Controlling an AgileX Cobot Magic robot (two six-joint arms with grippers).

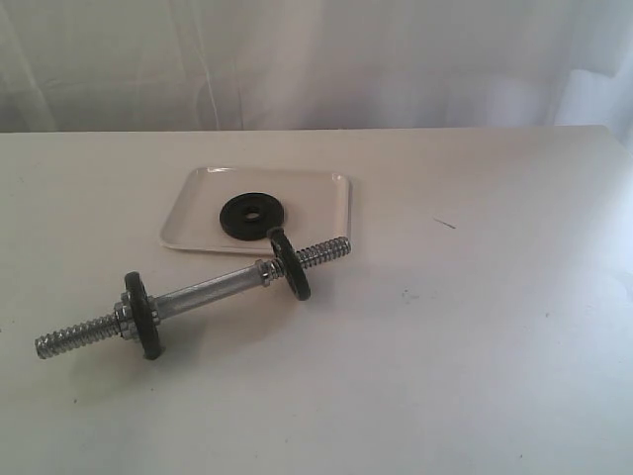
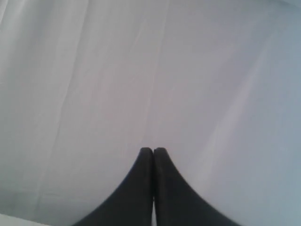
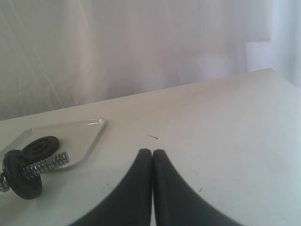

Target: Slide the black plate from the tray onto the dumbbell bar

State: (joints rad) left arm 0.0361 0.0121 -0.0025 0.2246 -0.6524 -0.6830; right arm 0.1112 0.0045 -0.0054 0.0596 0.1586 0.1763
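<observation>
Black plate (image 1: 252, 215), a small flat round matte disc with a centre hole, lies flat about in the middle of the shallow cream-white rectangular tray (image 1: 198, 213), not yet touched.

The left gripper (image 2: 153, 150) is out of the exterior view. Its own camera shows its dark fingers (image 2: 141, 179) clenched on nothing, facing only a white curtain (image 2: 141, 70).

The short chrome dumbbell bar (image 1: 208, 290) lies slantwise on the white table (image 1: 475, 346). It has one small black disc (image 1: 141, 315) near its left threaded end and another (image 1: 290, 263) near its right. The free right threaded end (image 1: 326, 251) reaches the tray's near rim, just beside the plate; whether it rests on the rim cannot be told.

The right gripper (image 3: 152, 151) hangs well apart from the tray, and its fingers (image 3: 165, 179) are likewise pressed together and empty.

The step in hand appears to be the approach. The fingers should part before descending. A pinch between the centre hole and the plate's outer edge would probably suit a disc lying this flat. The plate should then be stood upright with its hole square to the threads, since coarse threads may snag it. The other arm could steady the bar, which looks free to roll.
</observation>
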